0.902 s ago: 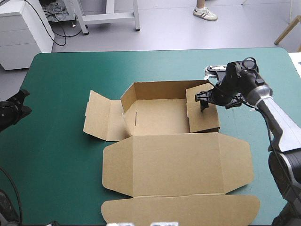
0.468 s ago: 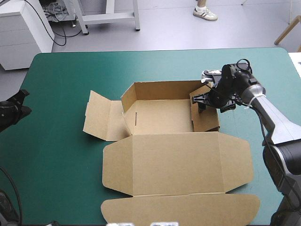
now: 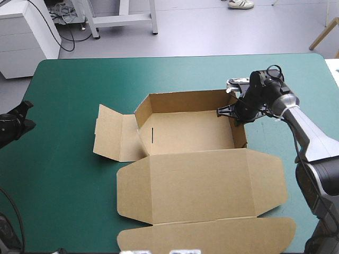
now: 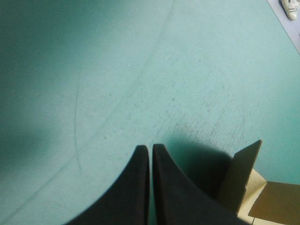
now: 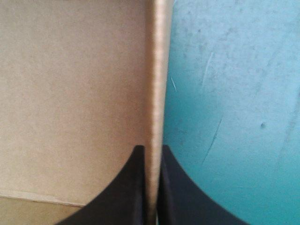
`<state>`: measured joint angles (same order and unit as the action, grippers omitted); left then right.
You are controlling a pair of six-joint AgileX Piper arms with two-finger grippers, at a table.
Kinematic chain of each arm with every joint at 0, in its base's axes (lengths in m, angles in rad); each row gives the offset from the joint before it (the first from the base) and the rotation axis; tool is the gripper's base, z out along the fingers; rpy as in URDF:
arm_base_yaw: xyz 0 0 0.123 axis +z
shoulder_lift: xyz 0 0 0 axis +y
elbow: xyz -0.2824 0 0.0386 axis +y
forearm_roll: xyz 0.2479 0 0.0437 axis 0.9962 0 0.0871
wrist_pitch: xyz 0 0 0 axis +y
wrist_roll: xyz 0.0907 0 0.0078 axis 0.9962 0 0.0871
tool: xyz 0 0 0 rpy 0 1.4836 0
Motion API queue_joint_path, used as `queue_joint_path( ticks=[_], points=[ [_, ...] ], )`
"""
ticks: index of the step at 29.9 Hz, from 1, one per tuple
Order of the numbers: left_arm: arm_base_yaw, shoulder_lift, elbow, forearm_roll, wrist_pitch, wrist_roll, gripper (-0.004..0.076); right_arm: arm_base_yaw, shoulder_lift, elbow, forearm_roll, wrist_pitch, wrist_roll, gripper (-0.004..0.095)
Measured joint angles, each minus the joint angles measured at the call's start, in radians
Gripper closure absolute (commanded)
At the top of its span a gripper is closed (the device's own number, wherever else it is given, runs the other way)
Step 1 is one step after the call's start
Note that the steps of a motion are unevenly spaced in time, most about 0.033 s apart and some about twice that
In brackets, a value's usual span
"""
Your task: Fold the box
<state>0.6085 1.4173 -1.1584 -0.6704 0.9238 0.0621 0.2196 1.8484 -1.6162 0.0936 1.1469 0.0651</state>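
Observation:
The brown box [image 3: 185, 132] sits mid-table as an open tray with its back, left and right walls raised. Its lid [image 3: 201, 182] lies flat toward the front edge, and a side flap [image 3: 111, 132] lies flat out to the left. My right gripper [image 3: 233, 112] is at the far end of the right wall, shut on that wall. In the right wrist view the right gripper [image 5: 152, 150] pinches the wall's edge [image 5: 157, 70] between its black fingers. My left gripper [image 3: 26, 114] is at the table's left edge. In its own view the left gripper [image 4: 151, 147] is shut over the teal-green cover, with a box corner [image 4: 243, 178] beside it.
The lid's front flap [image 3: 206, 235] reaches almost to the table's front edge. Teal-green cover [image 3: 69, 84] lies between the left gripper and the box. A white cabinet [image 3: 26, 37] stands past the far left corner.
The right gripper has shut on the right wall. The inner flap that stood slanted into the tray now lies flush with that wall. The left arm has not moved.

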Motion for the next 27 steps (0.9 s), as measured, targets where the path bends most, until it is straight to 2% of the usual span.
queue_joint_path(
  ticks=[5, 10, 20, 22, 24, 27],
  points=[
    [0.000, 0.000, 0.000, 0.000, 0.003, 0.044, 0.0719, 0.000, -0.014, -0.123, 0.000, 0.055, -0.038, 0.0912],
    [0.000, 0.000, 0.000, 0.000, 0.005, 0.096, 0.0719, 0.001, -0.114, -0.239, 0.001, 0.075, -0.065, 0.0912],
    [0.000, 0.000, 0.000, 0.031, -0.003, 0.115, 0.0706, 0.001, -0.335, -0.272, 0.065, 0.101, -0.131, 0.0912],
    [0.000, 0.001, 0.000, 0.035, -0.002, 0.124, 0.0660, 0.001, -0.355, -0.272, 0.065, 0.101, -0.155, 0.0912],
    [0.000, 0.004, 0.000, 0.040, 0.001, 0.134, 0.0569, 0.001, -0.365, -0.272, 0.066, 0.101, -0.167, 0.0912],
    [0.000, 0.006, 0.000, 0.049, 0.009, 0.159, 0.0329, 0.001, -0.368, -0.272, 0.068, 0.101, -0.176, 0.0912]
  ],
)
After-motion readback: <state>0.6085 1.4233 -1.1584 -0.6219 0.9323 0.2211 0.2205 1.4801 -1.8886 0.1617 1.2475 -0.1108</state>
